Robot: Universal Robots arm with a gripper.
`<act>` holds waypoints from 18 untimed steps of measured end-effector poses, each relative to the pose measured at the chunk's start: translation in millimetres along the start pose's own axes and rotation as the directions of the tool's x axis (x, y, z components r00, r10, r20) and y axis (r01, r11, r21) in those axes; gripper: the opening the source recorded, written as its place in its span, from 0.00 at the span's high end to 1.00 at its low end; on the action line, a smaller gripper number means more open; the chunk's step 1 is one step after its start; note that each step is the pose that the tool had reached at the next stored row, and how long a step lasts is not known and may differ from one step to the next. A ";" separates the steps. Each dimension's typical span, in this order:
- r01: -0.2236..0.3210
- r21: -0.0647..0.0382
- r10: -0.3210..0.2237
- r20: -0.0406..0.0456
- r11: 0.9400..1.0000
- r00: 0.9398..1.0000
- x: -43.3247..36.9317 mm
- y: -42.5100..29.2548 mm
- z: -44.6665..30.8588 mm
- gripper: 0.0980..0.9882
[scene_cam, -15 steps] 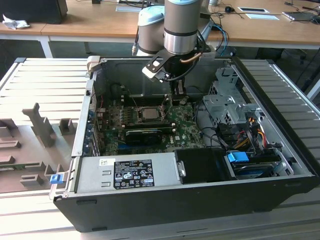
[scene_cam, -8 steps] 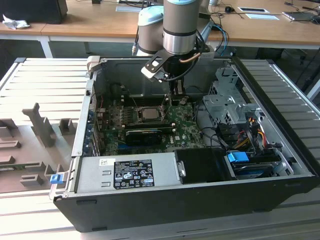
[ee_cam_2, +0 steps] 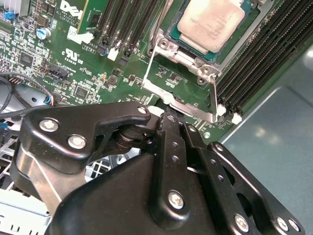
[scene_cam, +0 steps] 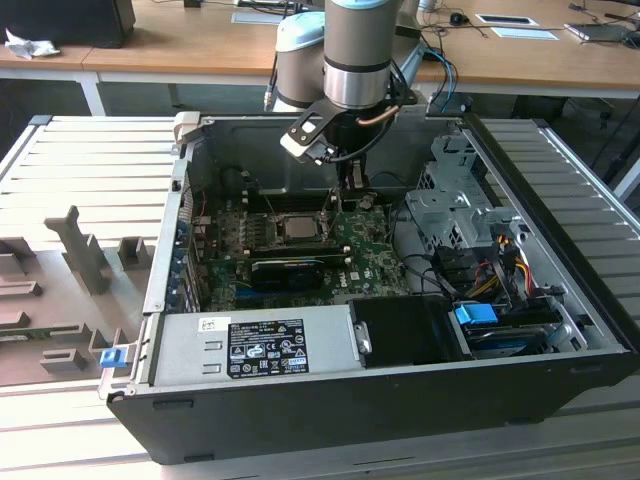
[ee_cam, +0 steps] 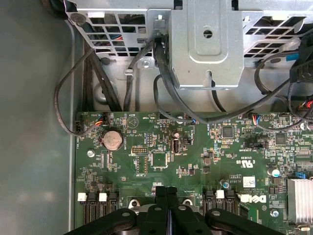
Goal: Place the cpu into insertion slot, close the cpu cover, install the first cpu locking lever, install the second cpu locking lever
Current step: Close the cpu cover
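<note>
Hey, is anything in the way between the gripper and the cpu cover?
Nothing visible. In the second wrist view the gripper is right at the near edge of the open cpu cover, with the cpu seated beyond.

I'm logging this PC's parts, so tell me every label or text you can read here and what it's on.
Black label on the power supply: print too small to read.
White sticker beside it: too small to read.
Board: a white logo, a brand mark left unquoted, plus tiny white markings too small to read.
cpu: no print to read.
</note>
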State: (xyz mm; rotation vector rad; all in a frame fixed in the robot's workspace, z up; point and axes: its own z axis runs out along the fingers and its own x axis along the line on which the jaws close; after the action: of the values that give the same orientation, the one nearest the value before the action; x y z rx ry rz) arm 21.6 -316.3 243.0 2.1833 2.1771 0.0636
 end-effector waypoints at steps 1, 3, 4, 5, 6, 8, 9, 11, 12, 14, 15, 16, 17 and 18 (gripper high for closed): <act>0.000 0.000 0.000 0.000 1.000 1.000 0.0 -0.2 0.0 0.99; 0.000 0.000 0.000 0.000 1.000 1.000 0.0 -0.6 0.0 0.99; 0.000 0.000 0.000 0.000 1.000 1.000 0.0 -0.7 0.0 0.99; 0.000 0.000 0.000 0.000 1.000 1.000 0.0 -0.8 0.0 0.99; 0.000 0.000 0.000 0.000 1.000 1.000 0.0 -1.0 -0.1 0.99; 0.000 0.000 0.000 0.000 1.000 1.000 0.0 -1.5 -0.1 0.99; 0.000 0.000 0.000 0.000 1.000 1.000 0.0 -2.1 -0.1 0.99; 0.000 0.000 0.000 0.000 1.000 1.000 0.0 -2.7 -0.2 0.99; 0.000 0.000 0.000 0.000 1.000 1.000 0.0 -2.9 -0.2 0.99; 0.000 0.000 0.000 0.000 1.000 1.000 0.0 -3.4 -0.2 0.99; 0.000 0.000 0.000 0.000 1.000 1.000 0.0 -4.0 -0.3 0.99; 0.000 0.000 0.000 0.000 1.000 1.000 0.0 -4.6 -0.3 0.99; 0.000 0.000 0.000 0.000 1.000 1.000 0.0 -5.9 -0.4 0.99; 0.000 0.000 0.000 0.000 1.000 1.000 0.0 -7.0 -0.5 0.99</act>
State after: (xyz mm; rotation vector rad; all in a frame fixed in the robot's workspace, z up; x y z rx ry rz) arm 14.6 -316.3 242.9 2.1832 2.1773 0.0636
